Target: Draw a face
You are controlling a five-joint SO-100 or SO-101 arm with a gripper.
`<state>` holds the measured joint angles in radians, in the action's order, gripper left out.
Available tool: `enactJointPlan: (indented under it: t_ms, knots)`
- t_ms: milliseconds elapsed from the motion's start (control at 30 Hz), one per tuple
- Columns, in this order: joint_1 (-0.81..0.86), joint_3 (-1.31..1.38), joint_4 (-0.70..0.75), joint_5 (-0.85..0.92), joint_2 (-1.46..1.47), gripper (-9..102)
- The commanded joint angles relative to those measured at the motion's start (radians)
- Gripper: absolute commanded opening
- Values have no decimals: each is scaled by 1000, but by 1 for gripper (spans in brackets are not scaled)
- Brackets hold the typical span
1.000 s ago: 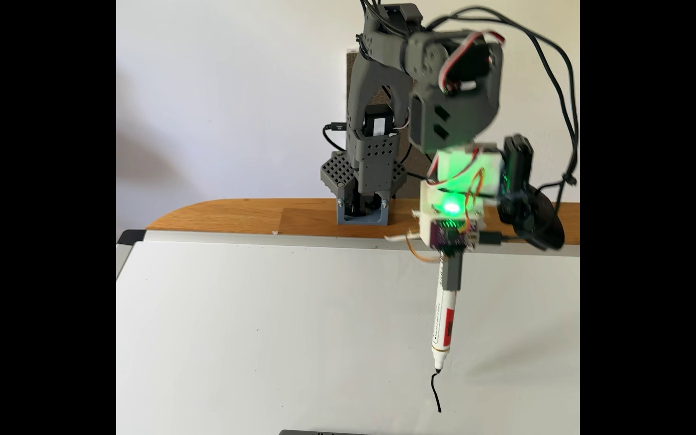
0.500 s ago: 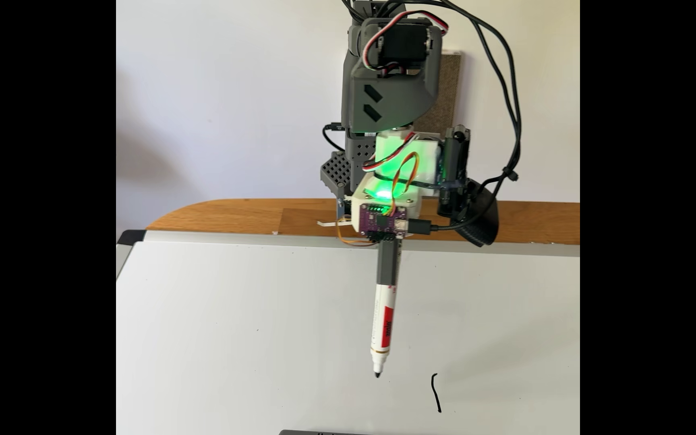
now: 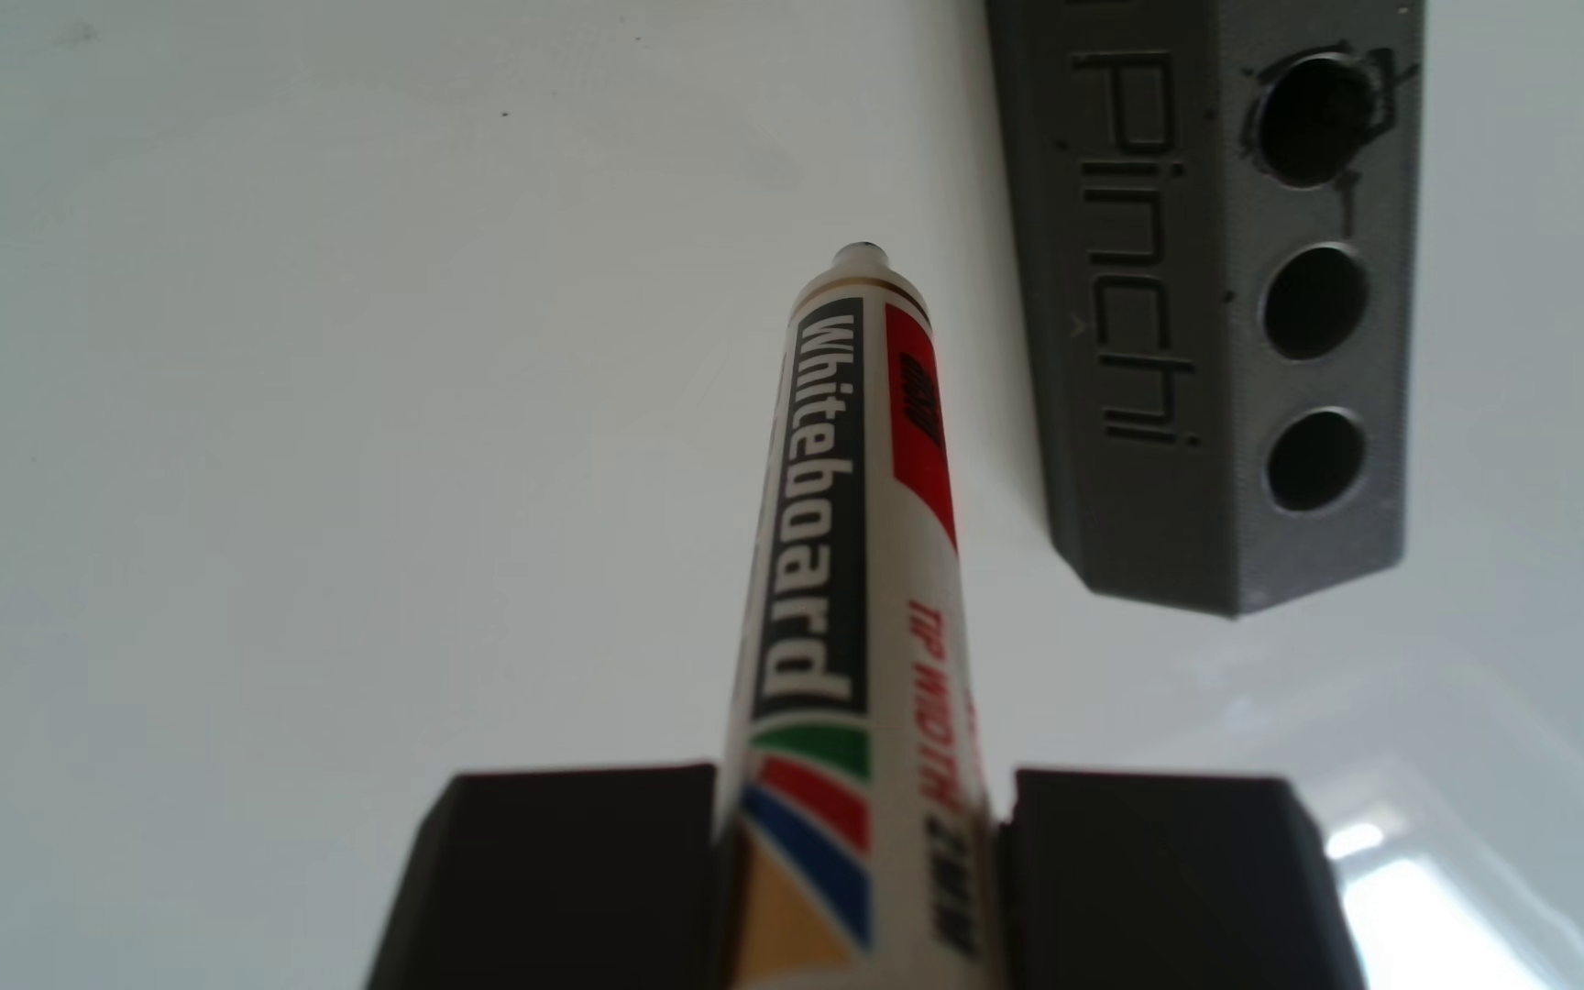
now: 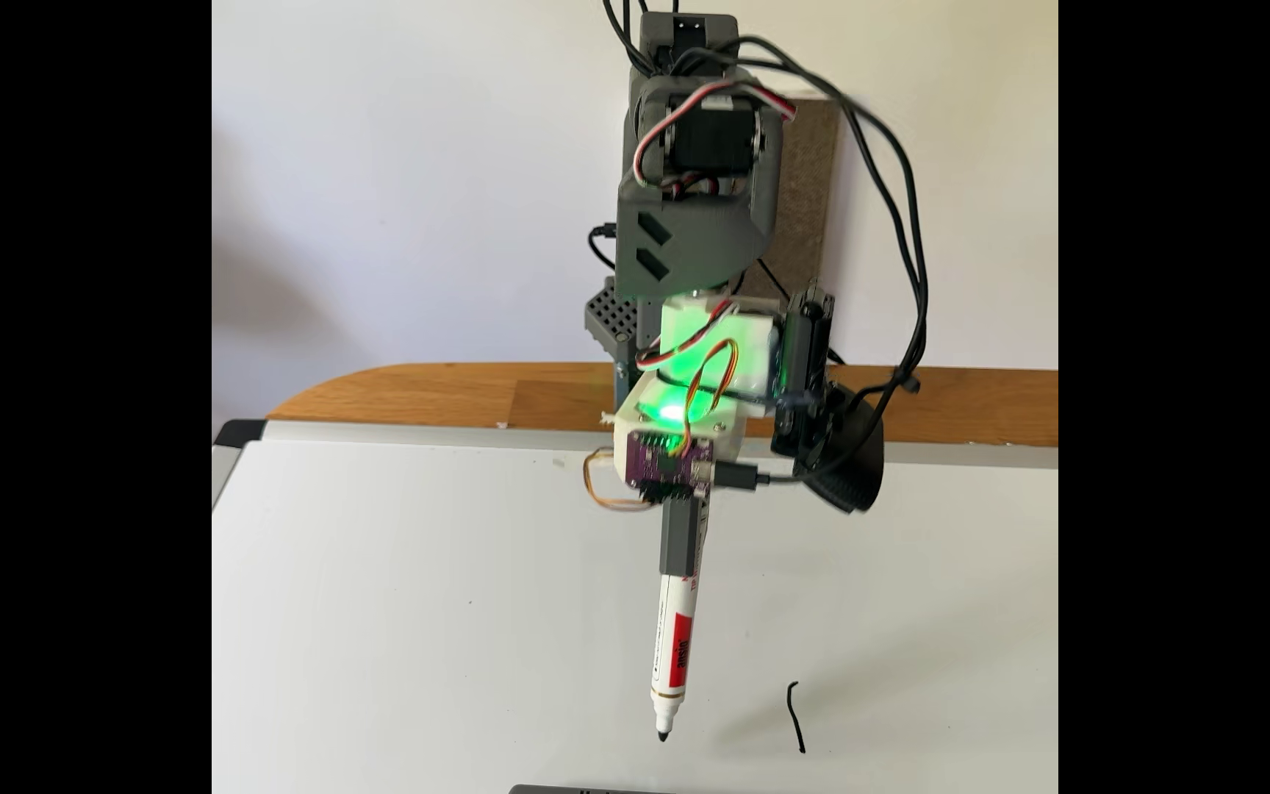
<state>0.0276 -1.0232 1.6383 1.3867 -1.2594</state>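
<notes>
A white whiteboard marker with a red label points down at the whiteboard. My gripper is shut on its barrel. In the other view the two dark fingers clamp the marker from both sides. Its black tip sits at or just above the board; I cannot tell whether it touches. Of the face, one short curved black stroke lies on the board to the right of the tip, apart from it.
A grey block engraved "Pinchi", with three round holes, lies on the board in front of the marker, toward the near edge; its edge shows at the bottom of the fixed view. The arm's base stands on a wooden table behind the board. Cables hang at the right.
The marker left the top of the stroke, swung left across the board, then came toward the board's near edge. The stroke itself has not changed.
</notes>
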Motion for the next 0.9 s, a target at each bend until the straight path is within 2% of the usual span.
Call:
enactJointPlan:
  t_ms: [0, 867]
  knots:
    - [18, 51, -3, -2, -21, -1]
    - [58, -5, 11, 3, -17, -1]
